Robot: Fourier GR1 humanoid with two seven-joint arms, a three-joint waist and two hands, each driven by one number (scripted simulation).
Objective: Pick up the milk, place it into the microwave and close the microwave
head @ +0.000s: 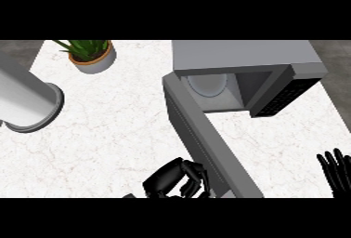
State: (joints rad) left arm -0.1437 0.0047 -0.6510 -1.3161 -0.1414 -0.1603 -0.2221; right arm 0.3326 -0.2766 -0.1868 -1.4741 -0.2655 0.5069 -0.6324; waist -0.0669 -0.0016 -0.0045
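The grey microwave (pixel 240 56) stands at the back right of the counter. Its door (pixel 205 139) hangs wide open and reaches toward the front edge. Inside, only the round turntable (pixel 208 85) shows, and the milk is nowhere in view. My left hand (pixel 175 179) is low in the middle with its fingers curled, right against the outer face of the door near its free end. Nothing shows in its grasp. My right hand (pixel 336 169) rests open at the lower right edge, fingers up, apart from the door.
A potted plant (pixel 91 55) sits at the back left. A large grey cylinder (pixel 27 100) lies at the left edge. The white marble counter (pixel 109 135) spreads between them and the door.
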